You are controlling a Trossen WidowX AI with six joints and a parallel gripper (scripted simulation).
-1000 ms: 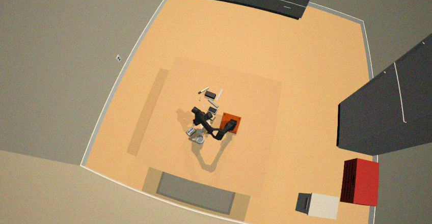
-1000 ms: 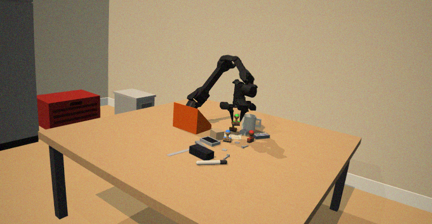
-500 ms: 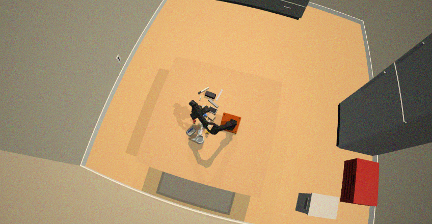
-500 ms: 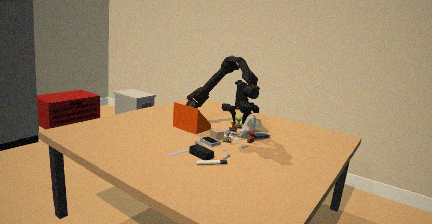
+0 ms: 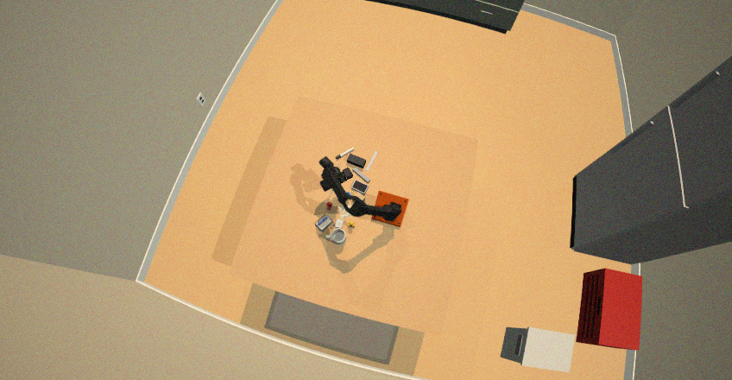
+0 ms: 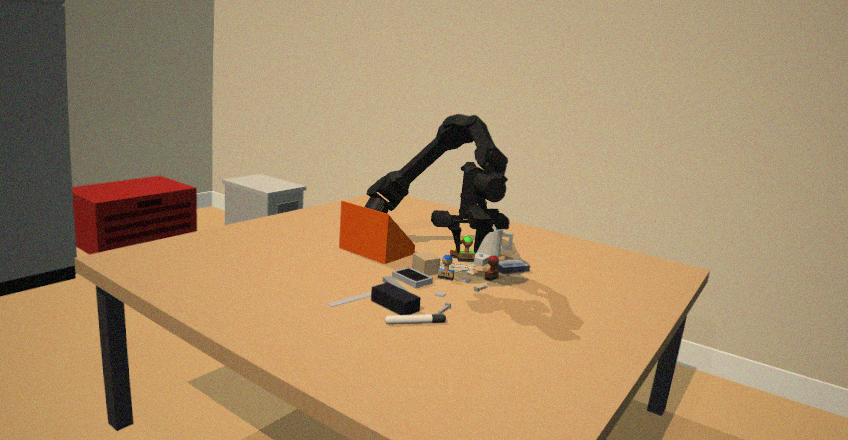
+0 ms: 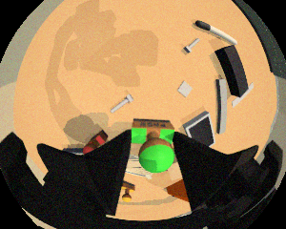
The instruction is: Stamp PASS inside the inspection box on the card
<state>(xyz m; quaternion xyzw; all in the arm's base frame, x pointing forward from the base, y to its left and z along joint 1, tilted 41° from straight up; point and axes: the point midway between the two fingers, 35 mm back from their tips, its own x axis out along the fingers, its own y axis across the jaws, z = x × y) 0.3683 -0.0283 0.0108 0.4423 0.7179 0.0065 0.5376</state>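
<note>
My gripper [image 6: 468, 245] [image 7: 153, 135] is shut on the green-knobbed PASS stamp [image 6: 467, 241] [image 7: 156, 157], held upright above the bench with its lettered side facing the wrist camera. The card [image 6: 464, 268] [image 7: 137, 167] lies below and is partly hidden by the stamp and fingers; its box cannot be made out. The black ink pad [image 5: 360, 186] [image 6: 412, 277] [image 7: 200, 131] lies open in its grey case, to the right of the stamp in the wrist view. The stamp's underside is hidden.
A red stamp [image 6: 491, 267] [image 7: 96, 141], blue stamp [image 6: 446, 267] and yellow stamp [image 5: 351, 224] [image 7: 127, 193] stand near the card. A mug [image 5: 337, 235], labelled case [image 5: 324, 222] [image 6: 514, 266], wooden block [image 6: 426, 263], black box [image 6: 395, 297] [image 7: 233, 71] and marker [image 6: 414, 319] [image 7: 216, 31] lie around.
</note>
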